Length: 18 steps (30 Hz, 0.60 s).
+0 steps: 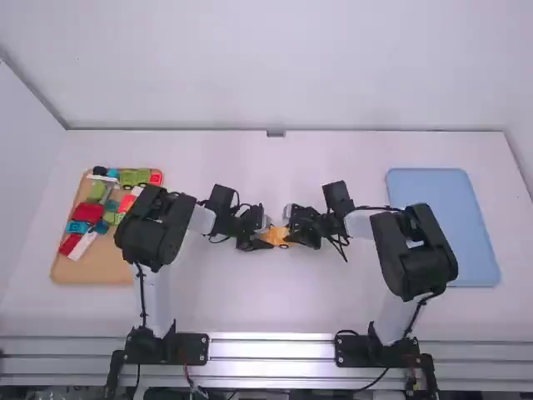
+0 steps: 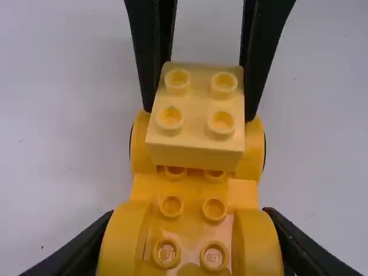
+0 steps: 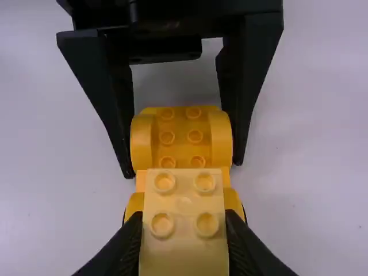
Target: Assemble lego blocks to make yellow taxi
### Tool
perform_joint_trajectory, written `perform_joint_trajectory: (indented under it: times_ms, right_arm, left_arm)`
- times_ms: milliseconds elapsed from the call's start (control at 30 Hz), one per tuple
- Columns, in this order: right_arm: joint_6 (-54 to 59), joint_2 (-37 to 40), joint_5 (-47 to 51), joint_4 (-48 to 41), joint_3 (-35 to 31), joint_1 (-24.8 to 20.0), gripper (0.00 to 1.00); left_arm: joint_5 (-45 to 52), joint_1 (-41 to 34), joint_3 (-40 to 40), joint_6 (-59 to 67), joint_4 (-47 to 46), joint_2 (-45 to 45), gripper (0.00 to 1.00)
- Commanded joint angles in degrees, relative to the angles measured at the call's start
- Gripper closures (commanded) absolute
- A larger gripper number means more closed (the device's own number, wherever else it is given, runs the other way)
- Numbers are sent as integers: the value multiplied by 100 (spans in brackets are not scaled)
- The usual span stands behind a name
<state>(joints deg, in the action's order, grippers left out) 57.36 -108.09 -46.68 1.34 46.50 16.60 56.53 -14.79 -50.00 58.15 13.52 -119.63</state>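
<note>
In the high view my left gripper (image 1: 256, 237) and my right gripper (image 1: 305, 232) face each other at mid-table, the yellow car base (image 1: 274, 237) between them. The left wrist view has my left gripper (image 2: 191, 241) shut on the wheel-arch end of the studded car base (image 2: 190, 192). A pale yellow two-by-two-stud block (image 2: 195, 123) is over the base's other end, with my right gripper's fingers on its sides. From the right wrist, my right gripper (image 3: 184, 230) is shut on that block (image 3: 184, 198). Whether block and base touch, I cannot tell.
On the left, a wooden tray (image 1: 83, 273) holds several red, green, blue and white bricks and vehicle parts, close to the left arm's elbow. A light blue tray (image 1: 437, 217) lies at the right, partly behind the right arm.
</note>
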Motion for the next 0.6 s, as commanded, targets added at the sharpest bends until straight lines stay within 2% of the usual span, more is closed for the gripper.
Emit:
perform_joint_trajectory:
  times_ms: [0, 67, 233, 400, 567]
  right_arm:
    - [7, -26, 197, -7, 68, -11, 70]
    - [7, -26, 157, -4, 70, -11, 53]
    - [-57, -26, 57, -26, 151, 11, 38]
    - [-57, -13, -52, -61, 299, 13, 38]
    - [348, 227, -997, -505, 468, -199, 41]
  left_arm:
    - [101, 11, -20, -28, -101, -28, 50]
    - [101, 11, -20, -31, -101, -28, 50]
    - [101, 11, -20, -28, -103, -28, 49]
    - [101, 11, -20, -28, -103, -28, 49]
    - [87, 11, -20, -28, -103, -28, 49]
